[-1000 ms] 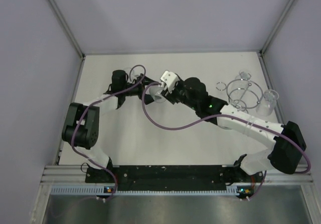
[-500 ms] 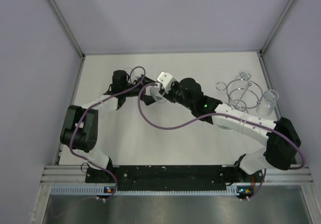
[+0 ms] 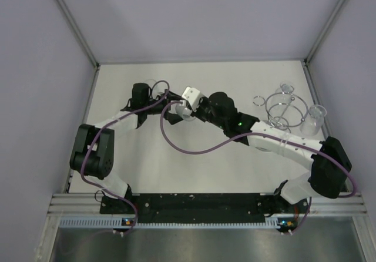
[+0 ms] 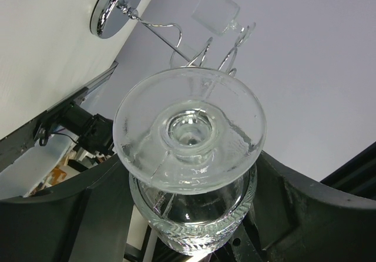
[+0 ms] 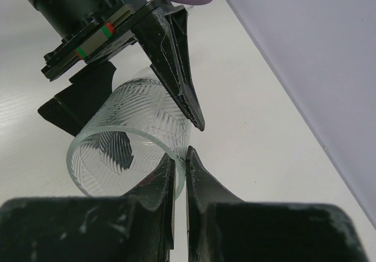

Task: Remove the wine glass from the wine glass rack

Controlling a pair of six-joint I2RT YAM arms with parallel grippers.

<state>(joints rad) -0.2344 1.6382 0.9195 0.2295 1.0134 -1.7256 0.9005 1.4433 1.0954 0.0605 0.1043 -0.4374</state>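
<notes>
Well apart from the rack [image 4: 114, 6], the glass [image 4: 188, 133] is clenched at mid bench [image 3: 235, 80] by the left jaws on its bowl and the right jaws on its rim, and could be cracked or dropped if pulled unevenly.

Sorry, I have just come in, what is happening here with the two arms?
The two arms meet over the table with one wine glass between them. The right gripper pinches its rim and the left gripper clasps its bowl. The wine glass rack stands apart, with another glass on it.
</notes>
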